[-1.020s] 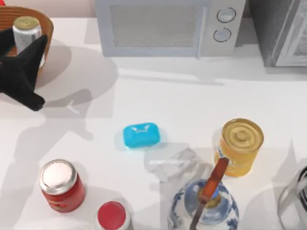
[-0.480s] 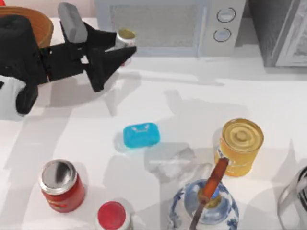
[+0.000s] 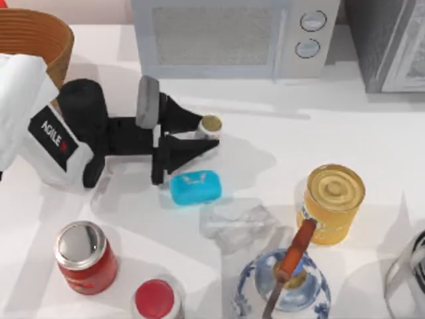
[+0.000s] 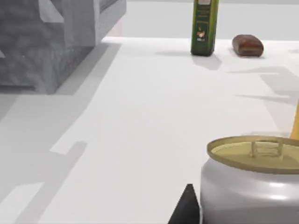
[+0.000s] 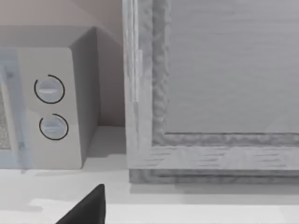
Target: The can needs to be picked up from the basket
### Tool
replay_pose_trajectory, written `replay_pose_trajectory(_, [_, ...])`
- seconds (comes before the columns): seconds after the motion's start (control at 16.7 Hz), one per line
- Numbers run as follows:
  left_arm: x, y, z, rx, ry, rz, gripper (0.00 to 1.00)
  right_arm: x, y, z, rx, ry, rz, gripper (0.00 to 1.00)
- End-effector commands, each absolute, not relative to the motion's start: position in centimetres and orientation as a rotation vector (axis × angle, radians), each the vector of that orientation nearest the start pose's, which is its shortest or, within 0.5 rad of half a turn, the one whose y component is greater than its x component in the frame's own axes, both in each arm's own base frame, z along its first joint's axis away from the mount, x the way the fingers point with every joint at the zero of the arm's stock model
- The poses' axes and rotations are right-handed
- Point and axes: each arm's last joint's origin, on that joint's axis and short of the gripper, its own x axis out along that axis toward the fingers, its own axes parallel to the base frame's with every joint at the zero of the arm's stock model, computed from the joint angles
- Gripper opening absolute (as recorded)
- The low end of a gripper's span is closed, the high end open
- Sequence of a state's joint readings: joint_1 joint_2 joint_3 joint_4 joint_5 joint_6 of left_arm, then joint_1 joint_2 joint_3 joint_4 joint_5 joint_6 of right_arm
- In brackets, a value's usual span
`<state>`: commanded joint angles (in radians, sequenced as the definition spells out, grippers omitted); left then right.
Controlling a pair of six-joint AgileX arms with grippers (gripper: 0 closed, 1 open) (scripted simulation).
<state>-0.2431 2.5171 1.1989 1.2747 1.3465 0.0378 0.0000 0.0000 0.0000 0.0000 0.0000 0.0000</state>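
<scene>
White table [image 3: 279, 146] | left gripper [image 3: 207, 135] fingers clamp can [image 3: 211, 125], outside basket [image 3: 40, 40]

Open tabletop [image 3: 279, 143] lies between the microwave [image 3: 229, 36] and the yellow can [image 3: 334, 199]. The blue soap [image 3: 195, 187] sits just beside the left pincer [image 3: 206, 136]; the basket [image 3: 36, 40] stands well apart at far left.

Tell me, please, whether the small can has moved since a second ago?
Yes. The can, held by the left gripper, has left the basket and travelled rightward and toward the table's front, now just above the blue soap.
</scene>
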Motion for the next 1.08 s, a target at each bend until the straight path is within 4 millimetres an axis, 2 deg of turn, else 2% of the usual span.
replay_pose_trajectory(0.12, [41.49, -13.24, 1.86, 0.0, 0.0, -1.589, 0.0, 10.57, -0.12, 16.0, 0.0, 0.0, 0.0, 1.0])
replay_pose_trajectory(0.42, [41.48, -13.25, 1.8, 0.0, 0.0, -1.591, 0.0, 10.57, -0.12, 16.0, 0.0, 0.0, 0.0, 1.0])
replay_pose_trajectory(1.08, [41.48, -13.25, 1.8, 0.0, 0.0, -1.591, 0.83, 10.57, -0.12, 16.0, 0.0, 0.0, 0.0, 1.0])
